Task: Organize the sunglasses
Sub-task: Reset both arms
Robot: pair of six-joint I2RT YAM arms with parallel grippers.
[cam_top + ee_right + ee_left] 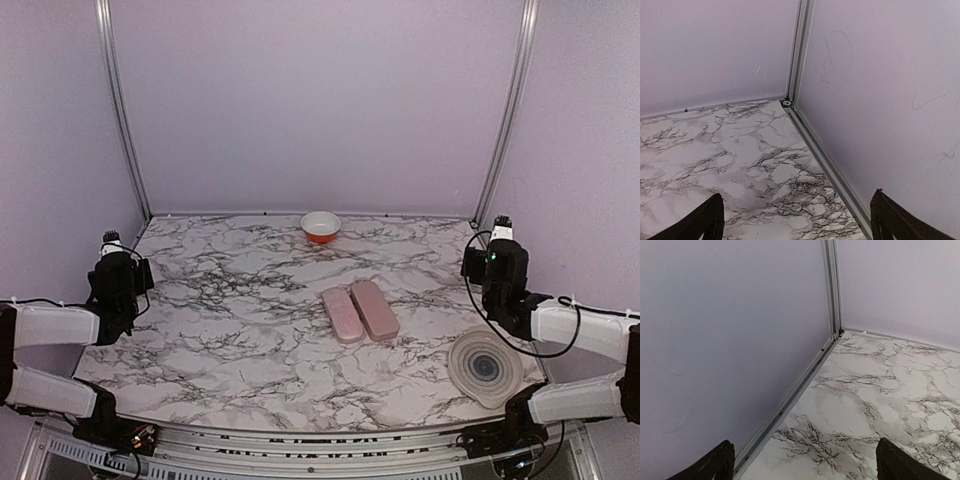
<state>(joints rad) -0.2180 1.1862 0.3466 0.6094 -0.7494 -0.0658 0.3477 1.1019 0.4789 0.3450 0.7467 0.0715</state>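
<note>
No sunglasses show in any view; both pairs are hidden or out of view. Two pink oblong cases [343, 314] [374, 308] lie shut, side by side, in the middle of the marble table [220, 310]. My left gripper [122, 268] hovers at the table's left edge, far from the cases. In the left wrist view it [805, 462] is open and empty, facing the back left corner. My right gripper [496, 262] hovers at the right edge. In the right wrist view it [795, 215] is open and empty, facing the back right corner.
A small orange bowl with a white inside [320, 226] stands at the back middle. A pale round ribbed dish [485, 368] lies at the front right, beside the right arm. Lilac walls with metal rails [790, 400] [835, 165] close in the table.
</note>
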